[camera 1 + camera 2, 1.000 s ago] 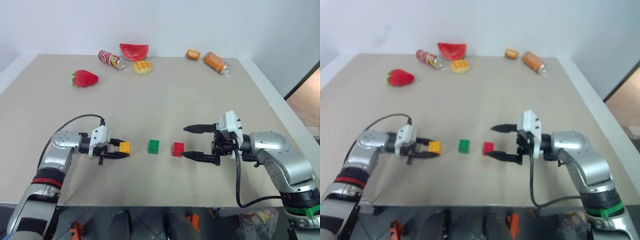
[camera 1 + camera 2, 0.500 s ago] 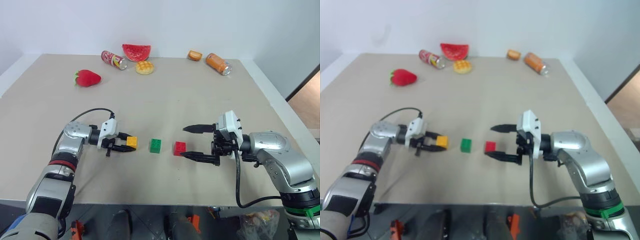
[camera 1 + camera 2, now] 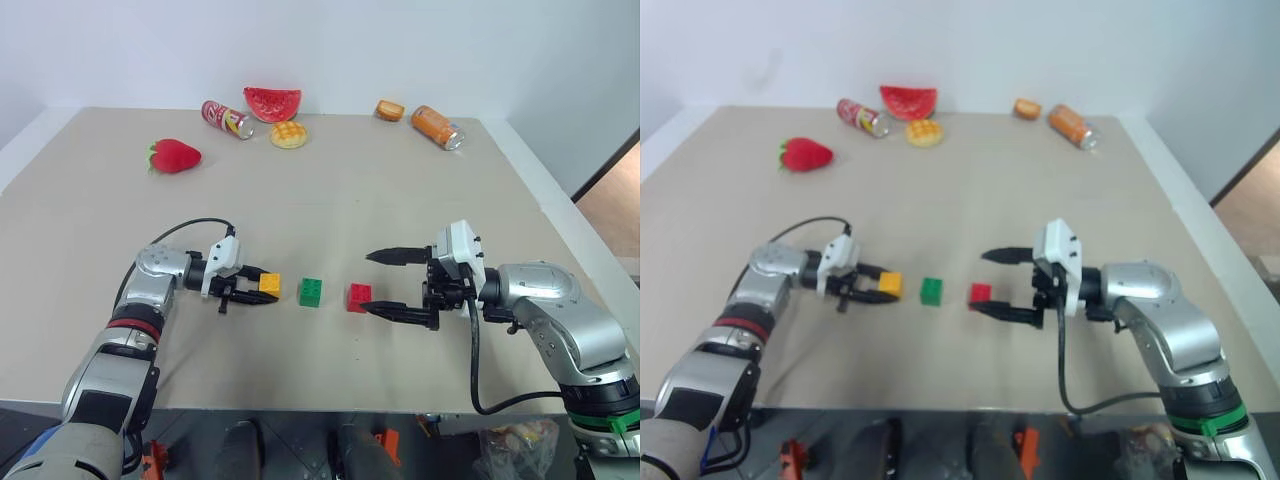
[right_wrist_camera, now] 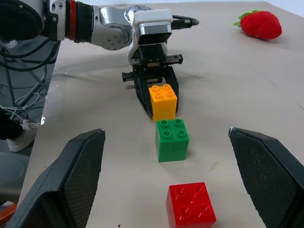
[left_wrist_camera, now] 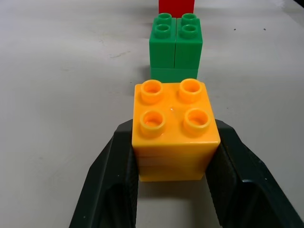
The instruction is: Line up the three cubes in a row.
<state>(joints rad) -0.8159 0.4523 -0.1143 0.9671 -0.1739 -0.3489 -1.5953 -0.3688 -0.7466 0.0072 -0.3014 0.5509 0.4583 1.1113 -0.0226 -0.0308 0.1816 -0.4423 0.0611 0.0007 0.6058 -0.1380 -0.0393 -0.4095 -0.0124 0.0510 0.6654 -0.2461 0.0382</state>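
Yellow-orange cube (image 5: 175, 129) sits between the left gripper (image 3: 254, 292) fingers, studs up

Wrist view shows both fingers flanking its sides, whether clamped I can't tell; green cube (image 3: 311, 292) and red cube (image 3: 358, 297) continue the row; right gripper (image 3: 399, 284) gapes wide beside red; bare table (image 3: 330, 200) beyond.

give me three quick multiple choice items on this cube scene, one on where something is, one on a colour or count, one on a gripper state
1. Which cube lies between the other two?
A. red
B. green
C. yellow-orange

2. How many soda cans lie on the table?
A. one
B. two
C. four

3. How does the right gripper stand?
A. open, holding nothing
B. shut on the red cube
C. shut on the strawberry

Answers:
1. B: the green cube sits between the yellow-orange cube, which lies between the left gripper fingers, and the red cube.
2. B: one red can and one orange can lie at the table far side.
3. A: the right gripper fingers stand wide apart beside the red cube.
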